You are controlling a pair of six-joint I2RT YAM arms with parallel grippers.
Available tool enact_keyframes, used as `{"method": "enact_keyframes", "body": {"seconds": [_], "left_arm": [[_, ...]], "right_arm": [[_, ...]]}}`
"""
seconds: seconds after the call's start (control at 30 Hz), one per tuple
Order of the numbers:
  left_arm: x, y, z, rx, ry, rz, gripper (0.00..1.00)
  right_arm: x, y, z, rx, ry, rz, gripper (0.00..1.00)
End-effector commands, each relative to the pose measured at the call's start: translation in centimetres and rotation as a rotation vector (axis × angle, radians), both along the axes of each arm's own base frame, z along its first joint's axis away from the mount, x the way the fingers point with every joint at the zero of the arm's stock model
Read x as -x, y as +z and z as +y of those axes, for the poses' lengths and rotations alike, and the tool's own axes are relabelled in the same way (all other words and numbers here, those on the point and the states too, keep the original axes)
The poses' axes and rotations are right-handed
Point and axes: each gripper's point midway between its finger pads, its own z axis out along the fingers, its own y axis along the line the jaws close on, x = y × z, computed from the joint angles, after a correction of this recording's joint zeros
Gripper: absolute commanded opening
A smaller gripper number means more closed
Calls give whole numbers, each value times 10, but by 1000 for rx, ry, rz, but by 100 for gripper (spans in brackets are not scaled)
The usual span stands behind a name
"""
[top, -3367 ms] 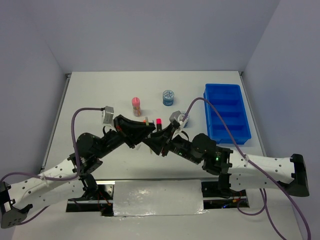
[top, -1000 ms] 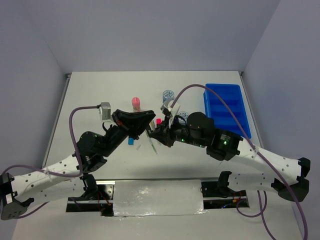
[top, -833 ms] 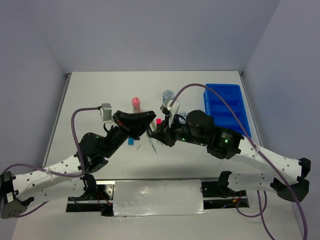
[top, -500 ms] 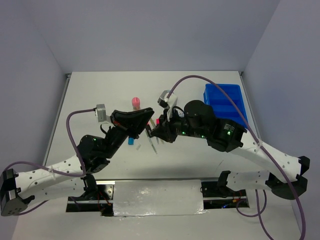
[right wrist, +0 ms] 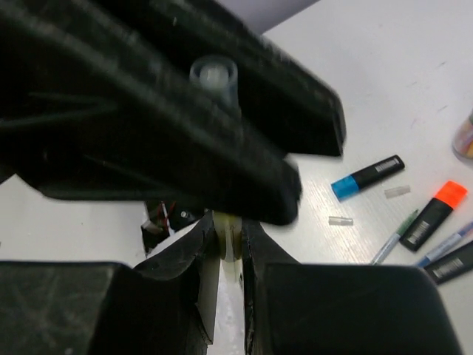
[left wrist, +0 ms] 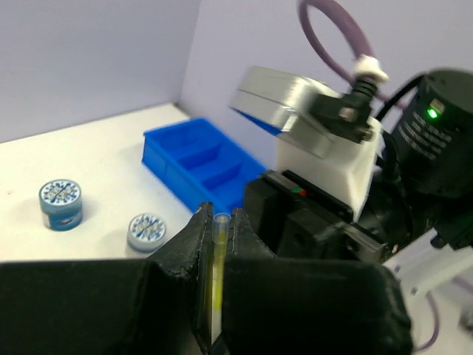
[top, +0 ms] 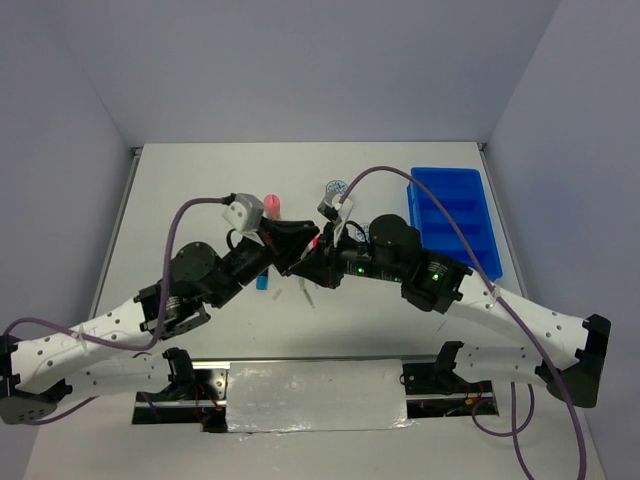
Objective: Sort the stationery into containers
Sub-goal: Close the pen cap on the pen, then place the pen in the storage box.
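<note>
My two grippers meet above the middle of the table. My left gripper (top: 298, 243) (left wrist: 219, 231) is shut on a thin pale pen (left wrist: 219, 244) whose clear end sticks out between its fingers. My right gripper (top: 313, 262) (right wrist: 230, 238) is shut on the yellowish lower part of what looks like the same pen (right wrist: 229, 235), right under the left fingers (right wrist: 222, 133). The bright blue tray (top: 452, 215) (left wrist: 198, 157) lies at the far right. Two jars with patterned lids (left wrist: 60, 201) (left wrist: 145, 229) stand left of it. The pink-topped tube (top: 271, 205) stands behind the left gripper.
On the table under the grippers lie a blue-capped highlighter (right wrist: 367, 176) (top: 262, 282), an orange-capped highlighter (right wrist: 432, 214), thin pens (right wrist: 392, 240) (top: 305, 292) and two small clear caps (right wrist: 341, 220) (right wrist: 397, 191). A black highlighter end (right wrist: 452, 265) shows at the right edge.
The left arm has turned its gripper. The right arm has dropped a little. Both grippers stay shut and together over the table's middle.
</note>
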Motion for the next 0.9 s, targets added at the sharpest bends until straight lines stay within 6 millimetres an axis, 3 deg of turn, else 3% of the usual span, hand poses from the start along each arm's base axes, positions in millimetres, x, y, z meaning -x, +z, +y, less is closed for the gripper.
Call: {"method": "enact_keyframes", "body": {"seconds": [0.0, 0.03, 0.13, 0.2, 0.3, 0.33, 0.37, 0.4, 0.47, 0.5, 0.53, 0.57, 0.6, 0.63, 0.67, 0.73, 0.8, 0.83, 0.87], "left_arm": [[56, -43, -48, -252, -355, -4, 1], [58, -33, -50, -246, -369, -26, 2], [58, -33, -57, -246, -385, -34, 10], [53, -35, -55, -245, -359, -23, 21], [26, -36, -36, -214, -169, 59, 54], [18, -36, -26, -205, -103, 89, 80], [0, -33, -10, -185, 38, 117, 91], [-7, -28, 1, -172, 102, 139, 99], [-20, -27, 22, -162, 235, 198, 99], [-34, -10, 48, -89, 389, 233, 99], [-40, -9, 63, -74, 477, 263, 99], [-41, -23, 87, -150, 583, 305, 99], [-41, -5, 107, -49, 663, 354, 99], [-43, -2, 136, -32, 792, 357, 99], [-39, -3, 151, -32, 837, 368, 99], [-28, -9, 184, -56, 887, 374, 99], [-23, -26, 192, -105, 870, 371, 99], [-16, -28, 196, -85, 818, 379, 99], [-14, -35, 195, -97, 792, 379, 99]], "right_arm": [[-4, 54, 18, -248, 37, -109, 0], [-4, 53, 18, -255, 38, -107, 0], [-3, 45, 17, -249, 42, -95, 0], [-7, 38, 14, -241, 11, -81, 0], [-18, 24, 0, -237, -81, -34, 0], [-21, 22, -3, -248, -99, -21, 0], [-26, 12, -11, -253, -133, 15, 0], [-29, 6, -15, -257, -150, 34, 0], [-32, -7, -24, -257, -190, 70, 0], [-43, -16, -33, -249, -259, 103, 0], [-48, -21, -40, -245, -300, 117, 0], [-52, -26, -52, -242, -347, 125, 0], [-67, -30, -69, -243, -433, 143, 0], [-81, -45, -92, -199, -562, 165, 0], [-87, -45, -115, -198, -653, 164, 0], [-115, -67, -181, -128, -961, 194, 0], [-125, -81, -227, -108, -1165, 240, 0], [-131, -97, -270, -81, -1339, 276, 0], [-133, -104, -290, -90, -1419, 300, 0]]}}
